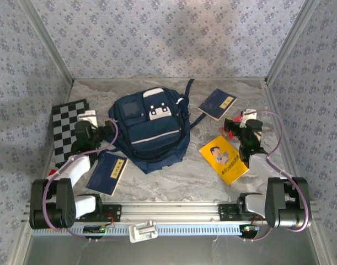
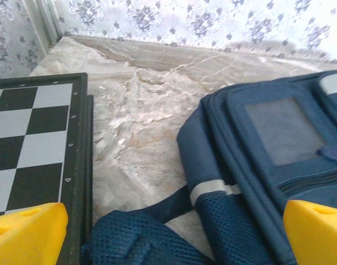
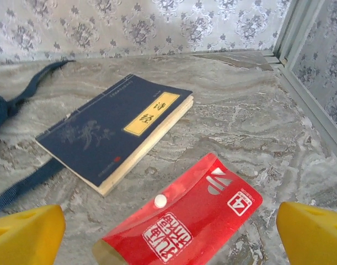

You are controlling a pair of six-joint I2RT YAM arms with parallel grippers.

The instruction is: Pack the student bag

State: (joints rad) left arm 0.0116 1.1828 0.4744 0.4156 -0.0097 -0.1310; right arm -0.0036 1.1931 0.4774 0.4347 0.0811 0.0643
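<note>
Near left: a navy booklet (image 1: 107, 173) with a yellow label lies flat on the counter (image 1: 179, 179), just beside the left arm
Near right: a yellow book (image 1: 223, 159) with a cartoon figure on its cover lies flat, near the right arm
Left side: the left gripper (image 1: 106, 131) has its jaws spread wide and holds nothing, raised at the left edge of the student bag
Right side: the right gripper (image 1: 235, 126) has its jaws spread wide and holds nothing, over the red pouch (image 3: 185, 221)
Pouch: flat on the counter, white snap and white print facing up
Middle: the student bag (image 1: 151, 127) lies front pocket up, with its white patch at the far end
Left wall: a checkerboard (image 1: 66, 132) lies flat, just beside the bag's mesh strap
Far right: a second booklet (image 1: 218, 104), navy with a yellow label, lies near the pouch but apart from it, with a dark strap running past its left side
</note>
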